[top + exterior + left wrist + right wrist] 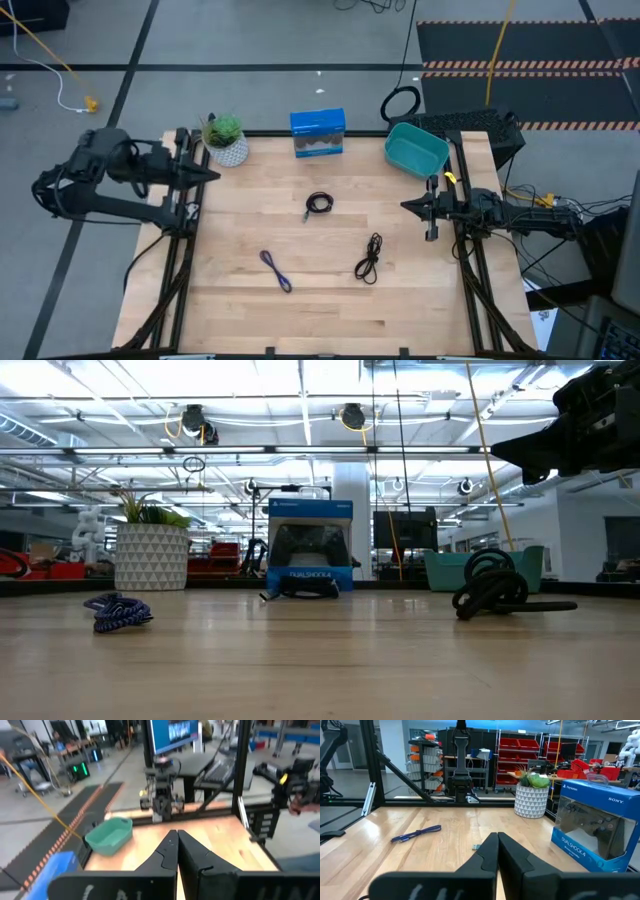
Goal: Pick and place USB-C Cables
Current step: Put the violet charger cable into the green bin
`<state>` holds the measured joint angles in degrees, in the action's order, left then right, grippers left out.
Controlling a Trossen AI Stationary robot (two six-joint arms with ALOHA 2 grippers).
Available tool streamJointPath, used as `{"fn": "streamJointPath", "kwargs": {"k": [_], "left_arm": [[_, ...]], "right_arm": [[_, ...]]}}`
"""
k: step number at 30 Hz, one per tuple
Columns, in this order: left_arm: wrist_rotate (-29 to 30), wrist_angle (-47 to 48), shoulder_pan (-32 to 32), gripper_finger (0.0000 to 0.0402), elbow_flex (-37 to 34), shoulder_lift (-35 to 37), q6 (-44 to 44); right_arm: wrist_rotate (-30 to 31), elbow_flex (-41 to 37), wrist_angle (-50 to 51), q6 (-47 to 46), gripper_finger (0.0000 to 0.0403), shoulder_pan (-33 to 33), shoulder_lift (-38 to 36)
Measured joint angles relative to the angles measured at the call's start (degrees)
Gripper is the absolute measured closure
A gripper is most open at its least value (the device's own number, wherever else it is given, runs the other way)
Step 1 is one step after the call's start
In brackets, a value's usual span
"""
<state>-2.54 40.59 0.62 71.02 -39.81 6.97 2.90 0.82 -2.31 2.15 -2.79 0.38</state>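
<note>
While the left arm moves and the right arm waits at the desk edges, three cables lie loose on it. Tight black coil: centre, before the blue controller box. Long black bundle: nearer the right side. Blue-purple cable: nearer the left. Left hand: fingers pressed together, beside the potted plant. Right hand: fingers pressed together, near the teal bin.
</note>
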Motion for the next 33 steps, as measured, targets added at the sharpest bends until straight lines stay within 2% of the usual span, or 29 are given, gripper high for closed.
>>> {"fn": "streamJointPath", "kwargs": {"k": [15, 21, 33], "left_arm": [[0.04, 2.77, 0.04, 0.0395, 1.7, -9.31, -1.33], [1.41, 13.91, 0.04, 0.0395, 12.7, -17.99, -1.76], [2.66, 45.58, 0.07, 0.0394, 37.14, -38.11, -6.57]], "right_arm": [[0.0, 0.0, -0.02, 0.0, 0.0403, 0.0, 0.01], [0.0, 0.01, -0.02, 0.0, 0.0403, 0.0, 0.01], [0.0, 0.01, -0.04, -0.04, 0.0403, 0.0, 0.01]]}}
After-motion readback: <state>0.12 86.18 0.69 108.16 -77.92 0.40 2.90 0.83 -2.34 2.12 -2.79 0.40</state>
